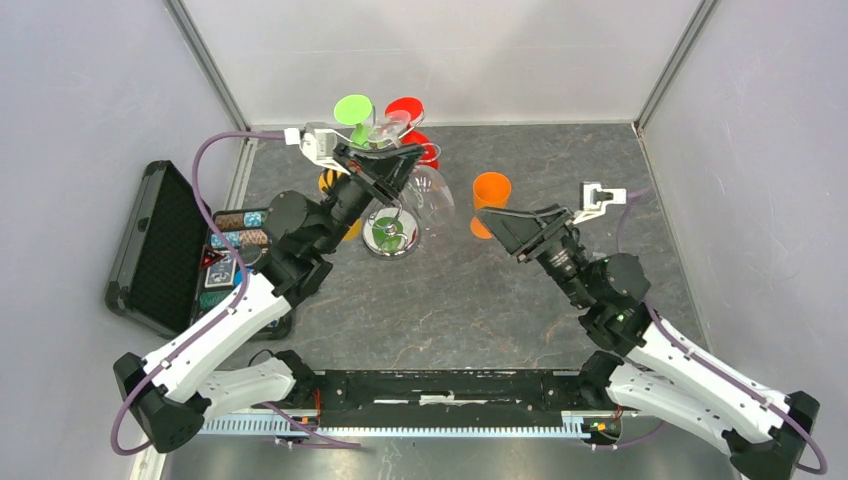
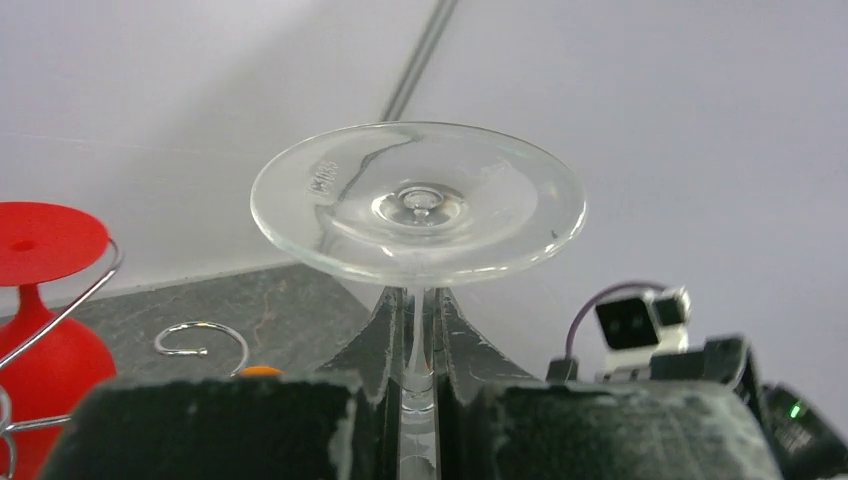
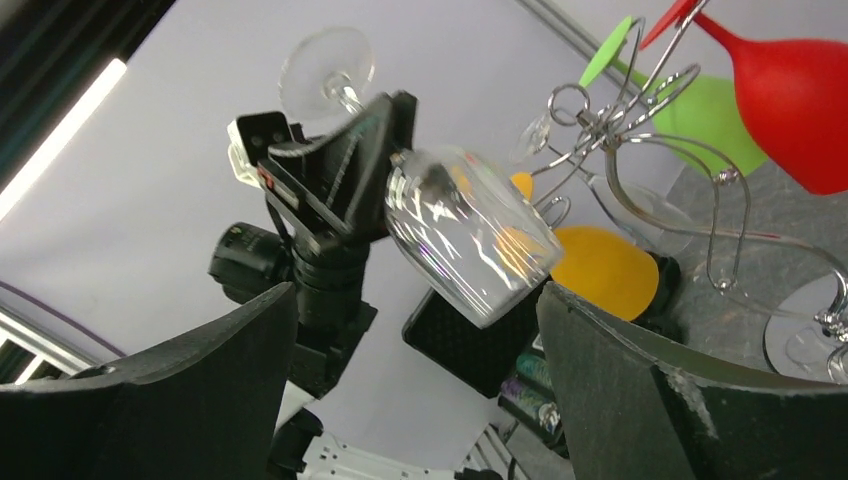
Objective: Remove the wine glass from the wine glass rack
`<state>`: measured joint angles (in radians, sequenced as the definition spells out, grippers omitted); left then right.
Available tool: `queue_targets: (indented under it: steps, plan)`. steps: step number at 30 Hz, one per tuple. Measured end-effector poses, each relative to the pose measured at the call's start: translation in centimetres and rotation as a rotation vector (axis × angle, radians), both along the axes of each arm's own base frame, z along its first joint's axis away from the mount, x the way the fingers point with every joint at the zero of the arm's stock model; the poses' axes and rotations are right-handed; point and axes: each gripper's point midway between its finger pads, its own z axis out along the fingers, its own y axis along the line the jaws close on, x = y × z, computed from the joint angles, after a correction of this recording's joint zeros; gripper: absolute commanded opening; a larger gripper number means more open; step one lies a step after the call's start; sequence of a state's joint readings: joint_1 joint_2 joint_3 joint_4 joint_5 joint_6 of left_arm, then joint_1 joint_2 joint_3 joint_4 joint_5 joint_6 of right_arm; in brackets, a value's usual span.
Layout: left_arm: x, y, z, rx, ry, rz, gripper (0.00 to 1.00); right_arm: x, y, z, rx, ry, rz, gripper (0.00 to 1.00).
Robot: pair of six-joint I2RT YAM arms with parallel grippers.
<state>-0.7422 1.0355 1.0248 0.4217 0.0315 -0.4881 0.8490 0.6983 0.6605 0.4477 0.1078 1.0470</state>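
Observation:
My left gripper is shut on the thin stem of a clear wine glass. The glass's round foot stands just past the fingertips. In the right wrist view the glass hangs tilted, bowl down and to the right, left of the chrome wire rack and apart from its curled arms. The rack's round base stands on the table. My right gripper is open and empty to the right of the glass; it also shows in the right wrist view.
Red, green and orange glasses are around the rack. One empty curled rack arm shows beside a red glass. An open black case with chips lies at the left. Walls enclose the table.

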Motion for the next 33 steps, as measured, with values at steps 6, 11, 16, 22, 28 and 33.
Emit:
queue_targets:
  steps: [6,11,16,22,28,33]
  plan:
    - [0.7,2.8,1.7,-0.184,0.1,0.094,0.02,0.0,2.3,-2.4,-0.015,0.025,0.087,0.77]
    - [0.6,3.2,1.9,-0.285,0.172,0.077,0.02,-0.6,4.5,-1.9,0.036,0.001,0.208,0.58]
    - [0.6,2.9,0.8,-0.337,0.244,0.042,0.02,-1.2,5.1,-1.0,0.073,-0.043,0.255,0.56]
    - [0.6,2.7,0.2,-0.378,0.295,0.016,0.02,-1.4,5.0,0.6,0.094,-0.074,0.254,0.62]
    - [0.1,2.9,0.5,-0.423,0.31,-0.01,0.02,-1.1,5.4,1.2,0.098,-0.071,0.256,0.58]
    - [-0.4,2.4,0.9,-0.418,0.293,-0.05,0.02,-0.5,6.3,0.7,0.128,-0.034,0.281,0.44]
